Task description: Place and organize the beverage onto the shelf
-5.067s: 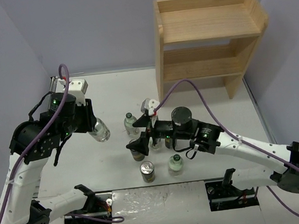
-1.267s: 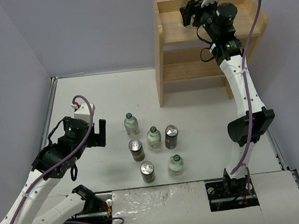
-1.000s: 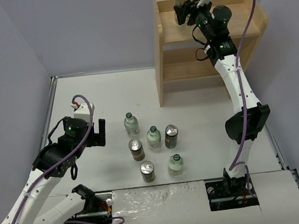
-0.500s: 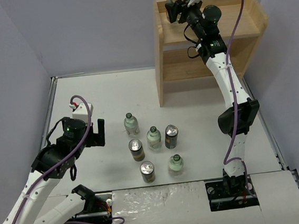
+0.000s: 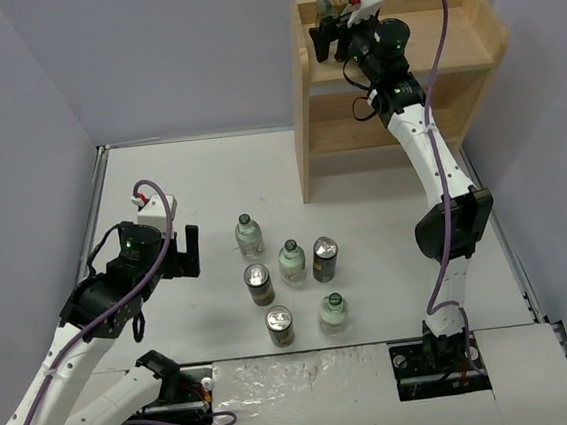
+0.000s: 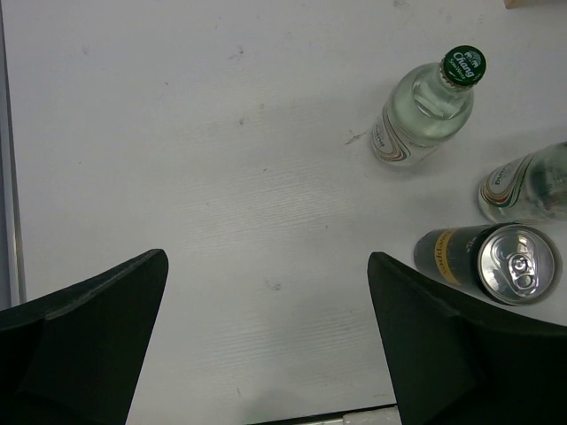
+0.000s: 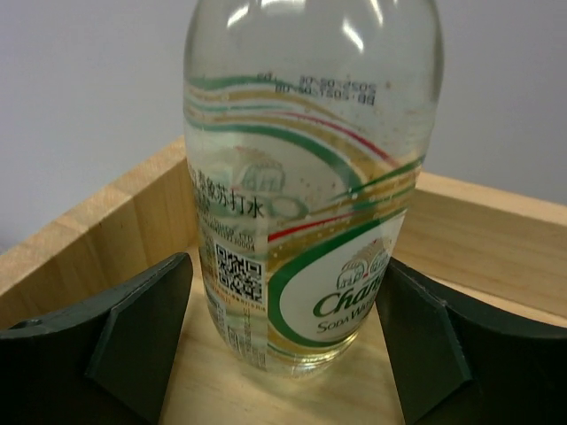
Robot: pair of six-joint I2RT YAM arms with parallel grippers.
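Right claw [image 5: 331, 39] is pictured spread wide at the top tier of the shelf [image 5: 469, 49]. Its jaws are set either side of a bottle [image 7: 306, 204], and a gap is seen on each flank, so the bottle is judged released, not gripped. The bottle is stood upright on the wood in the far left corner of that tier, close to the side panel and the back rail. Six more drinks are grouped on the table [image 5: 160, 184] well short of the shelf: three bottles [image 5: 248, 234] and three cans [image 5: 258, 283]. Left claw [image 6: 266, 292] is held open and empty above the table, just to the left of that group. The step in hand is taken to be the withdrawal from the placed bottle. For that to be done well, the jaws should be kept fully parted and the wrist drawn straight back along the line of the fingers, so that neither pad is dragged across the label. A tall, narrow bottle of this kind is thought likely to be toppled by a sideways brush. Any swing toward the table is best saved until the fingers are clear of the shelf's front edge.
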